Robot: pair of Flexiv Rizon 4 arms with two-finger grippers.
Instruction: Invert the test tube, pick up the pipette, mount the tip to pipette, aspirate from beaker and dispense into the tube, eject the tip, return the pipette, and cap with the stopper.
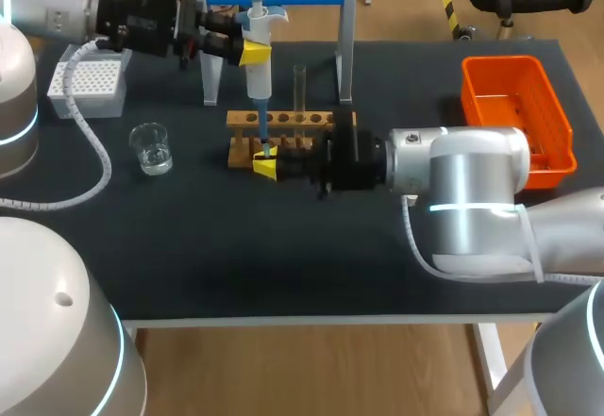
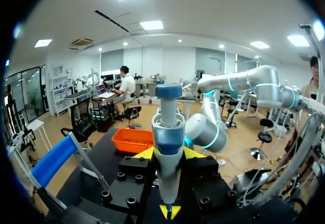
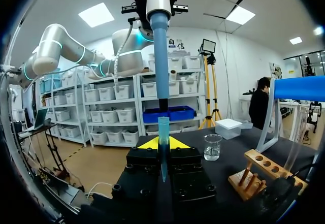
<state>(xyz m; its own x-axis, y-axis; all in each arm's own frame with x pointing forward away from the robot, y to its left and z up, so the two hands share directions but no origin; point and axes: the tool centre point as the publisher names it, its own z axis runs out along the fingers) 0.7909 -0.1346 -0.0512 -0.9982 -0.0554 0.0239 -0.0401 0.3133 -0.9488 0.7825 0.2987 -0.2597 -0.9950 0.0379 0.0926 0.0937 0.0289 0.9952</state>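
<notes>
1. The right claw is clenched on the blue tip. It holds the tip upright, open end up, just in front of the wooden rack.
2. The left claw is clamped around the body of the pipette, which hangs vertically over the rack's front edge. Its nose points down at the tip. In the right wrist view a small gap appears between them, so I judge the tip not yet mounted.
3. The test tube stands upright in the rack, behind both claws. The beaker sits well to the rack's left.
4. Risks from here:
   - If the nose comes down off-centre, it may strike the tip's rim and tilt the tip or push it out of the fingers.
   - Too light a press would leave a loose seat, and the tip could drop or leak later.
   - Too hard a press could drive the tip down through the grip.
   - A sideways correction by the right arm could nudge the rack and topple the tube.
</notes>
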